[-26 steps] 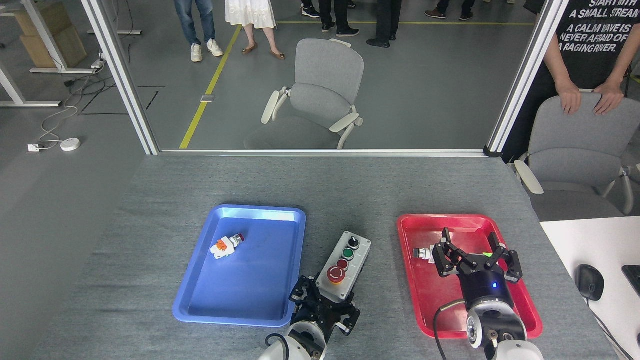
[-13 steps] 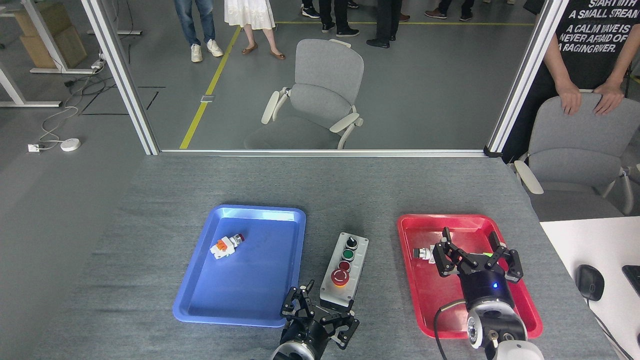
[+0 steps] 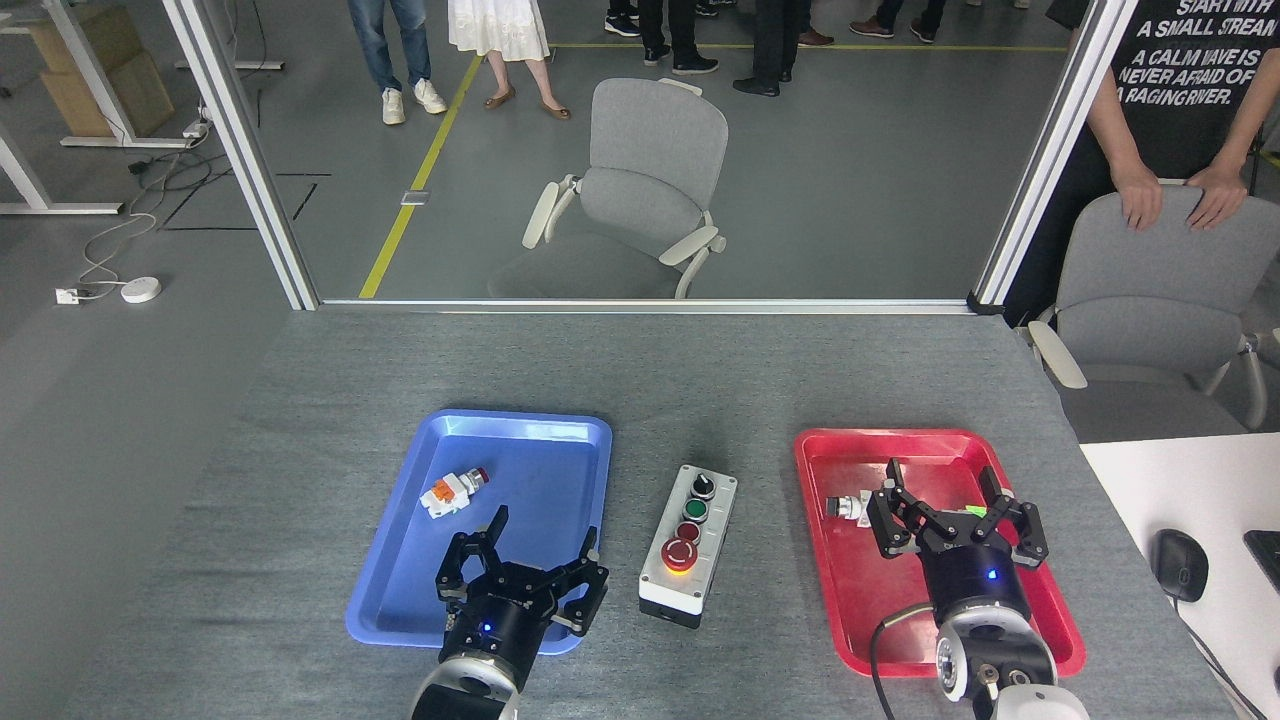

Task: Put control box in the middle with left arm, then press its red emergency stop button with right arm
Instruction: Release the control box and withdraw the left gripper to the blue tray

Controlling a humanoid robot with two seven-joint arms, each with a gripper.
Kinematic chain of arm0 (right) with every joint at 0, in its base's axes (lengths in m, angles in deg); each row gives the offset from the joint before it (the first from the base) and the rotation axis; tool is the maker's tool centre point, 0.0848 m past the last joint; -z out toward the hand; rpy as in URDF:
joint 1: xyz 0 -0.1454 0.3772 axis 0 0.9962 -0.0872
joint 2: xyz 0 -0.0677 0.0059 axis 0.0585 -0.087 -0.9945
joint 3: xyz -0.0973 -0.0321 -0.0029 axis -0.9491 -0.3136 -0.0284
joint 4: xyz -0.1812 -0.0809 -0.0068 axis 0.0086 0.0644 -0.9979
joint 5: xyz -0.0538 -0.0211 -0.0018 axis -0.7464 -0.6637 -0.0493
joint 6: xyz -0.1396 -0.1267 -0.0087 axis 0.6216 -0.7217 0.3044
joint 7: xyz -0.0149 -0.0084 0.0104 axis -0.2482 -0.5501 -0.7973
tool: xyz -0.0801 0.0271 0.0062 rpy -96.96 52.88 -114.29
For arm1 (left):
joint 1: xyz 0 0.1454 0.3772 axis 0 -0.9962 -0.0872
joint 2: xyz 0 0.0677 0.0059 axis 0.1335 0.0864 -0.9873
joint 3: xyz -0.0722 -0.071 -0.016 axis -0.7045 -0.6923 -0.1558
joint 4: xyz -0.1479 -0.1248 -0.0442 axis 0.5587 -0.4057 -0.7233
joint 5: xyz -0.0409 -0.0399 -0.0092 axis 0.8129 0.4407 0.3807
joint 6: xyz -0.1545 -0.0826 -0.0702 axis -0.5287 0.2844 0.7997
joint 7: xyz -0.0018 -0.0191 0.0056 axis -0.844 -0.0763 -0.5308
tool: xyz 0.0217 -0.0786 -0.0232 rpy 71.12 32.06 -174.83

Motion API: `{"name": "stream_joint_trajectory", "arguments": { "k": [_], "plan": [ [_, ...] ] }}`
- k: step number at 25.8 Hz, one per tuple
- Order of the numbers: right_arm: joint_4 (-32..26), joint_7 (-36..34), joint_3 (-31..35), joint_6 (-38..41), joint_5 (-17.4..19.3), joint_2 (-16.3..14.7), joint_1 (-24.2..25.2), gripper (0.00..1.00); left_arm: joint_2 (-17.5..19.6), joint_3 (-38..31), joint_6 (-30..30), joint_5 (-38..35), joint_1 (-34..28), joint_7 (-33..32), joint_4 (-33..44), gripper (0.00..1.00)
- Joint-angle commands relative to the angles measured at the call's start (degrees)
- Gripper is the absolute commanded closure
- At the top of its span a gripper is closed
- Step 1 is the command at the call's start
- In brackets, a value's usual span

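Note:
The control box (image 3: 690,545), light grey on a black base, lies on the bare grey tabletop (image 3: 700,390) between the two trays. Along its top run a black knob, a green button, a small dark-red button and the red emergency stop button (image 3: 678,553) on its yellow ring at the near end. My left gripper (image 3: 545,528) is open over the blue tray (image 3: 400,600), clear of the box and to its left. Over the red tray (image 3: 830,600) my right gripper (image 3: 940,478) is open and holds nothing.
A small white-and-orange switch part (image 3: 452,491) lies in the blue tray. Another small part (image 3: 848,508) lies in the red tray by my right gripper. Two grey chairs (image 3: 640,190) stand beyond the table. A person's hands (image 3: 1175,195) rest on the right chair. A white desk with a mouse (image 3: 1180,565) stands at right.
My left gripper has let go of the control box and swung left over the blue tray, open. The box now rests between the trays. The right arm has barely moved.

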Motion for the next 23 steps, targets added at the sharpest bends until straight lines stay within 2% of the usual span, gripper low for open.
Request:
{"name": "stream_joint_trajectory", "arguments": {
  "k": [1, 7, 10, 11, 14, 16, 17, 18, 23],
  "plan": [
    [0.10, 0.01, -0.23, 0.01, -0.09, 0.29, 0.02, 0.04, -0.29, -6.81, -1.82, 0.05, -0.24, 0.56, 1.03, 0.02],
    [-0.60, 0.01, -1.02, 0.54, -0.18, 0.46, 1.07, 0.07, -0.29, -13.23, -3.85, 0.05, -0.50, 1.00, 2.52, 0.02],
    [-1.04, 0.01, -1.28, 2.21, -0.53, 0.55, 1.43, 0.15, -0.29, -14.54, -3.76, 0.05, -0.59, 1.09, 2.52, 0.02],
    [-1.04, 0.10, -1.37, 2.29, -0.62, 0.46, 1.78, 0.21, -0.29, -15.25, -3.85, 0.14, -0.68, 1.09, 2.52, 0.02],
    [-1.22, 0.36, -1.64, 2.38, -1.32, 0.46, 1.78, 0.59, -0.29, -16.13, -3.93, 0.14, -0.77, 1.09, 2.61, 0.01],
    [-1.13, 0.45, -2.16, 3.00, -3.43, 0.55, 1.60, 0.87, -0.29, -16.30, -3.93, 0.14, -0.68, 1.09, 2.87, 0.01],
    [-1.13, 0.45, -2.43, 3.70, -4.22, 0.64, 1.60, 0.96, -0.29, -16.30, -3.93, 0.14, -0.68, 1.18, 2.87, 0.01],
    [-1.13, 0.45, -2.69, 5.02, -4.31, 0.81, 1.69, 1.00, -0.29, -16.30, -3.93, 0.14, -0.68, 1.18, 2.87, 0.01],
    [-1.13, 0.10, -3.39, 14.16, -4.39, 3.01, 1.95, 1.00, -0.29, -16.30, -3.85, 0.14, -0.77, 2.32, 2.78, 0.01]
  ]
}}
